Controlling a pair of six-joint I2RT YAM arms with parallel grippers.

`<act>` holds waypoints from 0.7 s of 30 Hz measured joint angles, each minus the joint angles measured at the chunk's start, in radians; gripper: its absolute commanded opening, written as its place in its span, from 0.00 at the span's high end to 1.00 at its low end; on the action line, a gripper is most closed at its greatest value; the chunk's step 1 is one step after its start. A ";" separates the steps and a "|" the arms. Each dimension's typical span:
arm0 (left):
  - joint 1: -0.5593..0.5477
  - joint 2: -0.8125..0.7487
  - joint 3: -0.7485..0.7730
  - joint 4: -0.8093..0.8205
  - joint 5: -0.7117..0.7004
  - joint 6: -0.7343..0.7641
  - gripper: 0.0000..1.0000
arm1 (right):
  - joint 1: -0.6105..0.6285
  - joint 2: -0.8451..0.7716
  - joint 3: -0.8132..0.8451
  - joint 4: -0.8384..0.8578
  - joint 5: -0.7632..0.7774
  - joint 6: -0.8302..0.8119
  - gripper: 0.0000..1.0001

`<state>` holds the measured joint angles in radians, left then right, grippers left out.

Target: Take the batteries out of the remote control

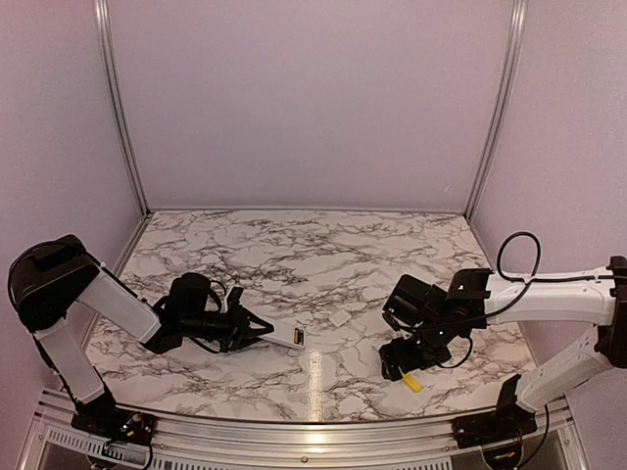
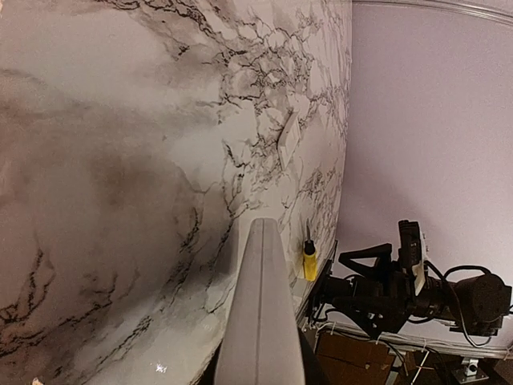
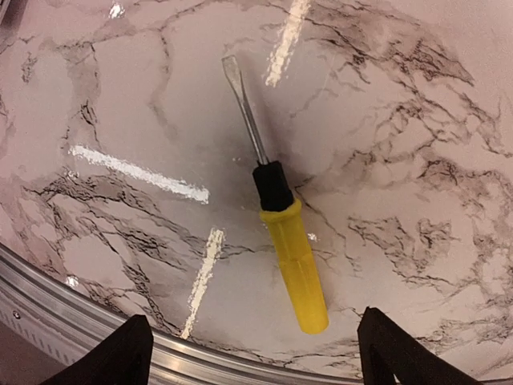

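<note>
Nearest the front edge of the table [image 1: 245, 392], a yellow-handled screwdriver [image 3: 282, 233] is seen lying flat on the marble, its blade directed away from the rail. The right gripper [image 3: 252, 337] is held above the handle end with its jaws spread wide. Nothing is grasped, and the fingers [image 3: 120, 357] are set apart from the tool on either side. Farther in, on the left, the left gripper [image 1: 257, 329] is clamped on one end of the remote control [image 1: 287, 336], which is pointed toward the table's middle. Whether it touches the surface cannot be told. At its free end a dark recess with a coppery glint is shown, where the batteries [image 1: 299, 339] are seated. They cannot be told apart. Just beyond, a small white cover piece [image 1: 340, 318] is laid flat, clear of the remote control.
</note>
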<state>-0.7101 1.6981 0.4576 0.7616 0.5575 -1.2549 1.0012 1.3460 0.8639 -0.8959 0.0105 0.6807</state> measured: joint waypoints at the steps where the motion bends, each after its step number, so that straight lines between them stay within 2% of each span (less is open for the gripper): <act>1: -0.007 0.018 0.009 0.012 -0.003 -0.004 1.00 | 0.000 -0.005 -0.013 0.001 0.000 0.000 0.14; 4: -0.025 0.055 0.036 0.030 -0.010 -0.014 0.98 | 0.000 -0.014 -0.037 0.002 0.004 0.001 0.14; 7: -0.034 0.073 0.051 0.042 -0.015 -0.019 0.89 | 0.000 -0.025 -0.052 0.005 0.014 0.002 0.15; 11: -0.035 0.074 0.054 0.037 -0.019 -0.010 0.73 | 0.000 -0.032 -0.078 0.027 0.026 0.001 0.16; 13: -0.035 0.074 0.058 0.017 -0.021 0.006 0.60 | 0.000 -0.032 -0.092 0.037 0.029 0.000 0.16; 16: -0.035 0.074 0.075 -0.038 -0.023 0.040 0.52 | 0.000 -0.032 -0.098 0.047 0.037 -0.002 0.16; 18: -0.035 0.074 0.092 -0.084 -0.024 0.071 0.42 | 0.000 -0.032 -0.098 0.055 0.043 -0.006 0.16; 21: -0.035 0.074 0.132 -0.173 -0.030 0.122 0.32 | 0.000 -0.030 -0.098 0.060 0.048 -0.013 0.16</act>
<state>-0.7452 1.7725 0.5892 0.5884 0.5278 -1.1328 1.0012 1.3163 0.7658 -0.8360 0.0582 0.6678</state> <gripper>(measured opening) 0.592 0.839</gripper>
